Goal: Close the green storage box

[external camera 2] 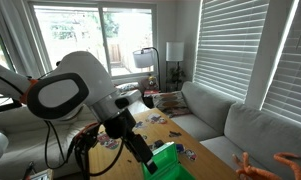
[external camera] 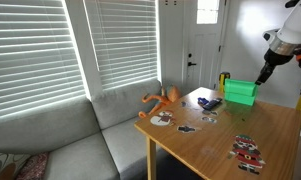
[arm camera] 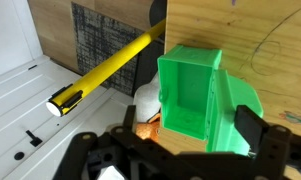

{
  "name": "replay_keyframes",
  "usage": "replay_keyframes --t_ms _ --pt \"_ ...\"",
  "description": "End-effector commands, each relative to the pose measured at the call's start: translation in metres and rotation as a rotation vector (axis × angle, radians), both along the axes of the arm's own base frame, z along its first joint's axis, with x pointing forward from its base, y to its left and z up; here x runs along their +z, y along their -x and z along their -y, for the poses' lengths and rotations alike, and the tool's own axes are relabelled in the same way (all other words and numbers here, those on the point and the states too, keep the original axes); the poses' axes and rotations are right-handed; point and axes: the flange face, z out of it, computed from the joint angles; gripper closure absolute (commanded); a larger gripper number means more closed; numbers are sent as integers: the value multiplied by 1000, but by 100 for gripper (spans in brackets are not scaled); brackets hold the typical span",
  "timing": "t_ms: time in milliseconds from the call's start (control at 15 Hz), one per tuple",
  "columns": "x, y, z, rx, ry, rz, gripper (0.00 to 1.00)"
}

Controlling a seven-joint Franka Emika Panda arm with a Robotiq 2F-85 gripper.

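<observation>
The green storage box (arm camera: 193, 95) is seen open near the edge of the wooden table (external camera: 215, 145), just beside a yellow upright object (arm camera: 102, 71). The gripper (arm camera: 190, 128) is held over it with its jaws spread wide, and nothing is gripped.

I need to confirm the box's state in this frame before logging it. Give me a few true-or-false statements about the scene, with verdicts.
1. The green storage box stands on the wooden table. True.
2. The box's lid is shut. False: the wrist view looks straight into its open interior.
3. The gripper is clamped on the yellow object. False: its fingers are spread wide and grip nothing; the yellow object lies off to one side.
4. An orange object lies at the table corner next to the grey sofa. True.
</observation>
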Motion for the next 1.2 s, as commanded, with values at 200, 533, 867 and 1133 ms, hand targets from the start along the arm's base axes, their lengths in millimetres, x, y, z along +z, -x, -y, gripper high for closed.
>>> replay_keyframes --t_ms 200,533,867,1133 --pt "5 3 15 14 -13 8 0" --pt "7 4 25 4 -18 10 0" --pt "5 5 34 -4 -42 15 0" --pt "7 6 41 -5 -55 24 0"
